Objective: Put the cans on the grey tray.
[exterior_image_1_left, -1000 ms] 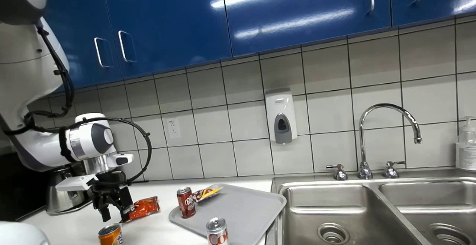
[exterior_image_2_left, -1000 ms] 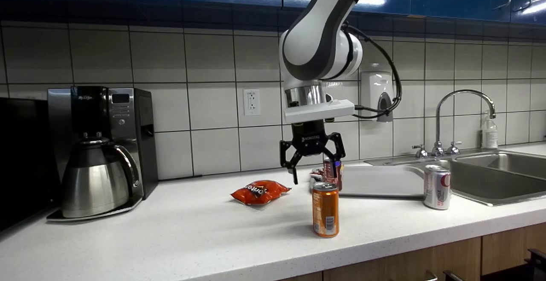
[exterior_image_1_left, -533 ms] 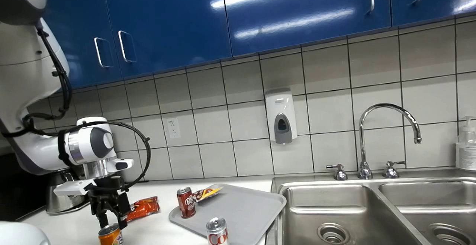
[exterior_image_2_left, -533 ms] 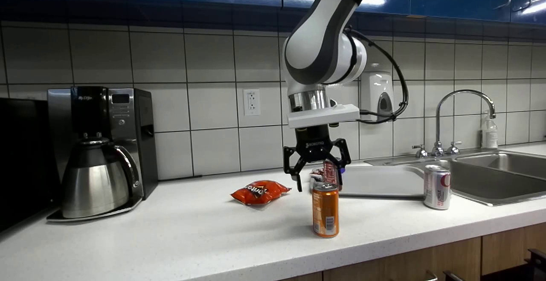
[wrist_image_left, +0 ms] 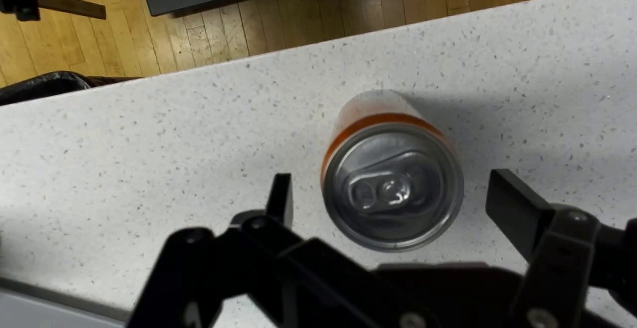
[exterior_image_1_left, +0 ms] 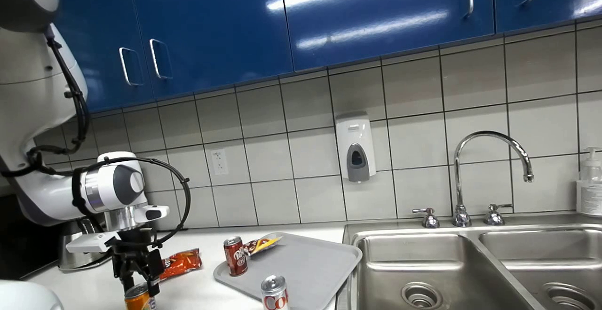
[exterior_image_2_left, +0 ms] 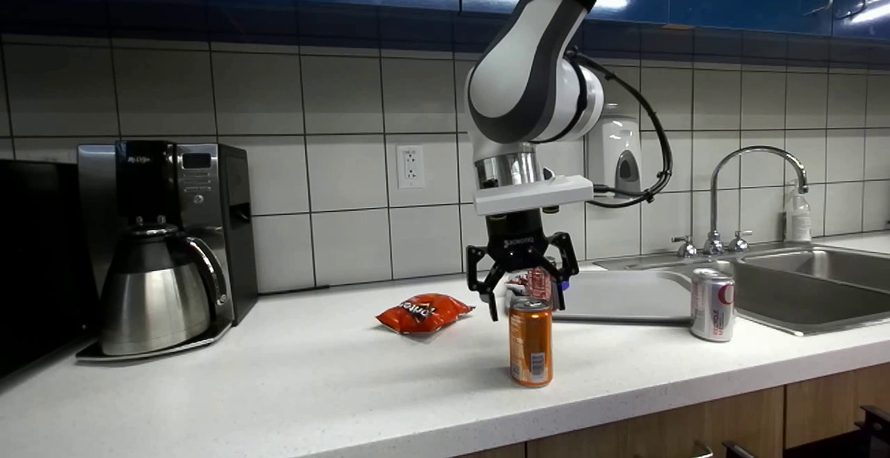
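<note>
The orange can (exterior_image_2_left: 530, 347) stands upright on the counter near its front edge. My gripper (wrist_image_left: 394, 196) is open just above it; in the wrist view its fingers flank the can's silver lid with a gap on both sides. A dark red can (exterior_image_1_left: 235, 256) stands upright on the left corner of the grey tray (exterior_image_1_left: 310, 258); in an exterior view it is partly hidden behind the gripper and the orange can. The silver-white can (exterior_image_2_left: 713, 305) is upright on the counter in front of the tray. One tray edge (wrist_image_left: 50, 313) enters the wrist view at lower left.
An orange-red snack packet (exterior_image_2_left: 424, 313) lies left of the orange can and farther back. Another packet (exterior_image_1_left: 261, 244) rests on the tray behind the dark red can. A coffee maker (exterior_image_2_left: 167, 235) and the steel sink (exterior_image_1_left: 418, 272) flank the work area.
My gripper has come down toward the orange can, drifting slightly right in an exterior view, its jaws staying open. The cans, packets and tray have kept their places.
</note>
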You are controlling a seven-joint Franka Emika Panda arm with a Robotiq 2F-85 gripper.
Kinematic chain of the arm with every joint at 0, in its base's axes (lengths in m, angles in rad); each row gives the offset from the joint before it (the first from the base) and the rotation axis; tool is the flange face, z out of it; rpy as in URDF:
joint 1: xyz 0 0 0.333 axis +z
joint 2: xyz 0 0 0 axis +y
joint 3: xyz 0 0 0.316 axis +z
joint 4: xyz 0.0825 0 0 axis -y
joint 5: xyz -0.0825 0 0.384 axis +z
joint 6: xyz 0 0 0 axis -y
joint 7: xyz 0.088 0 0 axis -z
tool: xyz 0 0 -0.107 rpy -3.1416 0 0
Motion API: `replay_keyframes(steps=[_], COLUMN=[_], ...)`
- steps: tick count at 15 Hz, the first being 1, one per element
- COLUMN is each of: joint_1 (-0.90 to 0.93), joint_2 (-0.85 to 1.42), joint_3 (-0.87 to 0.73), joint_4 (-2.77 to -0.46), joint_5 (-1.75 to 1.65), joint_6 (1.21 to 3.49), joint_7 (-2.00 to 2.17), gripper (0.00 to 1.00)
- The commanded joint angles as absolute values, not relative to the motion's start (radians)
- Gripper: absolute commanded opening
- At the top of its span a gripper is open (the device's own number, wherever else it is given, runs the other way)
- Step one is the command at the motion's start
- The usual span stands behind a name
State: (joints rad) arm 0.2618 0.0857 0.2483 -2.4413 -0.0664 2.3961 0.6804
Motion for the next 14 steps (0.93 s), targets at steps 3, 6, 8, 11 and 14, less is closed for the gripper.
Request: replay_keyframes(steps=[3,6,8,11,14], joint_1=[0.268,0.27,0.272,0.274,0.273], joint_2=[0.079,0.085,0.089,0.094,0.098], joint_3=[0.247,0.249,0.25,0.246,0.244], joint_4=[-2.461,-2.462,-2.463,-2.464,-2.462], joint_5=[-0.038,-0.031,-0.028,-0.033,-0.036], joint_6=[2.426,2.429,2.43,2.432,2.435], joint_7=[0.636,0.621,0.614,0.614,0.616], gripper=[1.0,1.0,1.0,1.0,1.0])
